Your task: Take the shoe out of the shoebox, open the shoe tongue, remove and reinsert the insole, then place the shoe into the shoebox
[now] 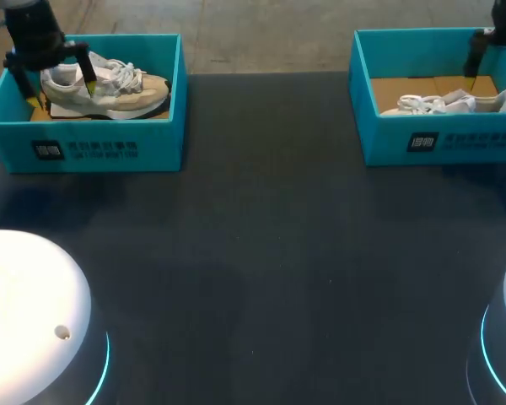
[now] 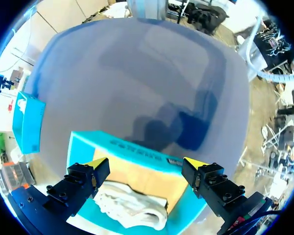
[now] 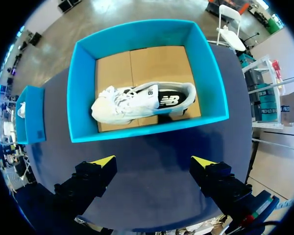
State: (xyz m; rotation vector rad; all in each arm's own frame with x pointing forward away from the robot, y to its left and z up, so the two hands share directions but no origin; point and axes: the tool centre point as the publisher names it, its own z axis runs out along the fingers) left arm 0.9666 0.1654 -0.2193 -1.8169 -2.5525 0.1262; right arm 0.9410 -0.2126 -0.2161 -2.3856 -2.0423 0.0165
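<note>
Beige shoe [image 1: 110,84] lay in left shoebox [image 1: 84,150], its heel end between the 2 wide-spread fingers of left gripper [image 2: 146,165]. White shoe [image 3: 137,103] lay upright in right shoebox [image 3: 83,88], ahead of right gripper [image 3: 153,164], whose fingers were also spread.

Gripper [image 2: 146,164]: fingers spread wide over the shoebox [image 2: 137,148].
Shoe [image 2: 132,206]: white, lying inside on the cardboard floor.
Shoebox: teal, on the table [image 2: 152,73].
</note>
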